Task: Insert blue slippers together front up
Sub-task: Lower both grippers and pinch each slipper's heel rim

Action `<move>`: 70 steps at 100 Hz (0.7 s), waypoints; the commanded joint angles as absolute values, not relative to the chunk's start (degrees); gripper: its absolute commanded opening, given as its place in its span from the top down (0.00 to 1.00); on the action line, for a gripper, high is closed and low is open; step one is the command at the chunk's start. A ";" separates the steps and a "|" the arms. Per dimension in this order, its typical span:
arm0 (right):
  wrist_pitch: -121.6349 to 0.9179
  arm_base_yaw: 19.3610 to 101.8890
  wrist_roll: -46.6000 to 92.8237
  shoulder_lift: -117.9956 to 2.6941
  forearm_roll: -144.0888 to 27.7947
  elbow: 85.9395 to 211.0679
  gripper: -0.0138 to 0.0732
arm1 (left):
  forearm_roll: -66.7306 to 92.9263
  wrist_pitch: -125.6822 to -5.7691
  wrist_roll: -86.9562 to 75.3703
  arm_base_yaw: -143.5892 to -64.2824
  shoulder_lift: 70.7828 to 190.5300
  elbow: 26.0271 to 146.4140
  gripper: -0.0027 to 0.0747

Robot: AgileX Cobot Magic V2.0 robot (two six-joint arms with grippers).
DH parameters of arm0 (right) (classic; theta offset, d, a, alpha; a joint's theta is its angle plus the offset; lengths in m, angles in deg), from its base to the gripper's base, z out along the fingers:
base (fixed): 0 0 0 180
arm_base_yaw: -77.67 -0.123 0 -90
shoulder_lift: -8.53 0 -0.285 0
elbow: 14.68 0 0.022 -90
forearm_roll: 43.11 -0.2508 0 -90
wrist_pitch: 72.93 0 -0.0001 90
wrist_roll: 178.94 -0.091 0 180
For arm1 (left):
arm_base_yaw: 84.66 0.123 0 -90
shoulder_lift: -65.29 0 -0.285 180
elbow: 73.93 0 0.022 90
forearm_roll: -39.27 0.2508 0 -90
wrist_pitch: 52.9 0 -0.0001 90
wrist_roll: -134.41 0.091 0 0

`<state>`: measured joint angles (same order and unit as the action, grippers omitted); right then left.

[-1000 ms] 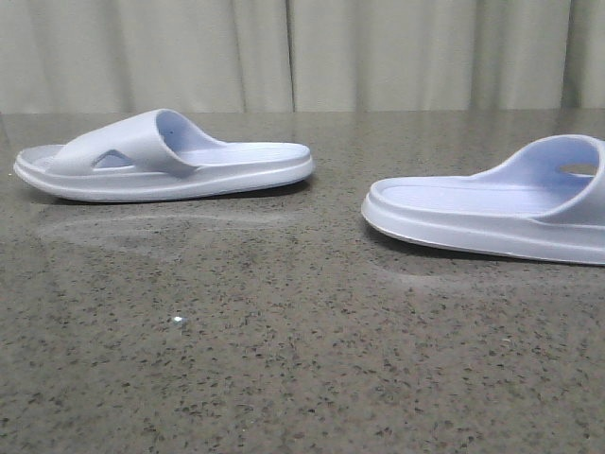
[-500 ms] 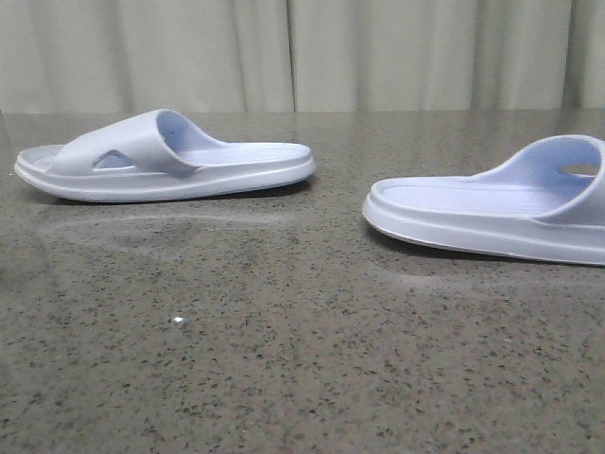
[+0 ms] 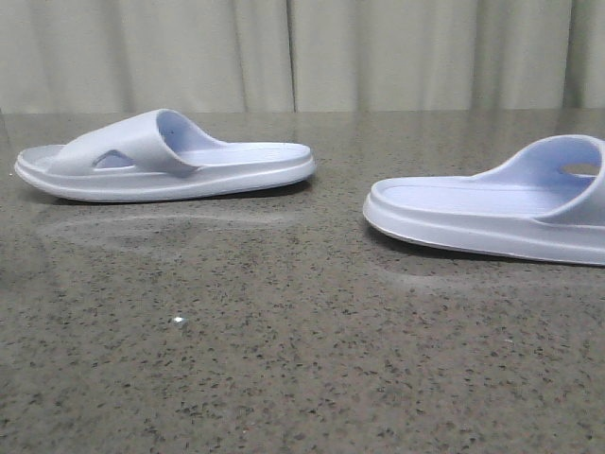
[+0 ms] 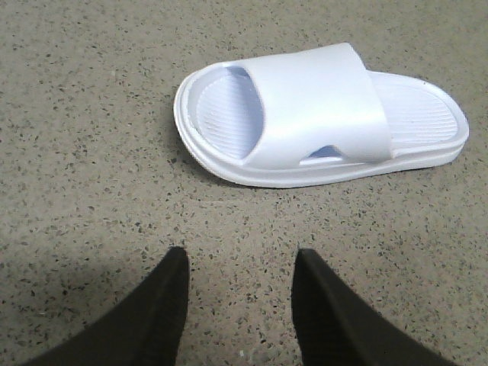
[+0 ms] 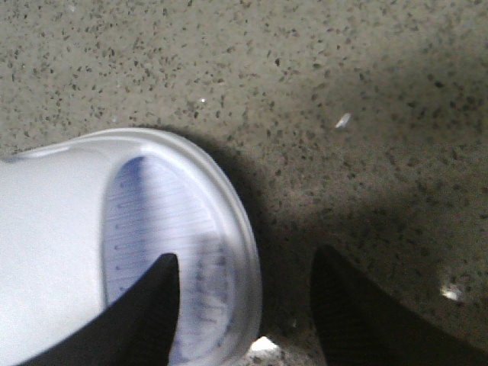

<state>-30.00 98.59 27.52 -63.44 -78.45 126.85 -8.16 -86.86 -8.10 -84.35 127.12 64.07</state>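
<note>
On my front feed I see two pale lavender-blue foam slide slippers lying sole-down on the dark speckled stone surface (image 3: 284,359), well apart from each other. The left slipper (image 3: 161,159) sits in the upper left of the frame, side-on, its wide strap with a triangular cut-out toward the left end and its ribbed footbed stretching to the right. The right slipper (image 3: 492,208) lies at the right edge of the frame, partly cut off, with its strap rising at the far right and its open footbed pointing toward the middle. A pleated pale curtain (image 3: 302,52) fills the top of the frame behind the surface. No arm shows in this feed. On the left wrist feed, my left claw (image 4: 240,263) has its two black fingers (image 4: 164,305) spread with bare surface between them, holding nothing; the left slipper (image 4: 320,114) lies in the upper half of that frame, clear of the fingertips, strap across its middle. On the right wrist feed, my right claw (image 5: 244,267) is likewise spread and grips nothing, though one black finger (image 5: 149,313) overlaps the rounded end of the right slipper (image 5: 91,229) at the lower left of the frame, above its ribbed footbed; I cannot tell whether it touches. The other finger is over bare surface in shadow.
</note>
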 commanded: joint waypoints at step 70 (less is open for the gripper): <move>-23.82 101.72 39.51 -68.83 -93.22 129.42 0.96 | -13.79 -90.87 -7.83 -83.43 139.67 74.92 0.60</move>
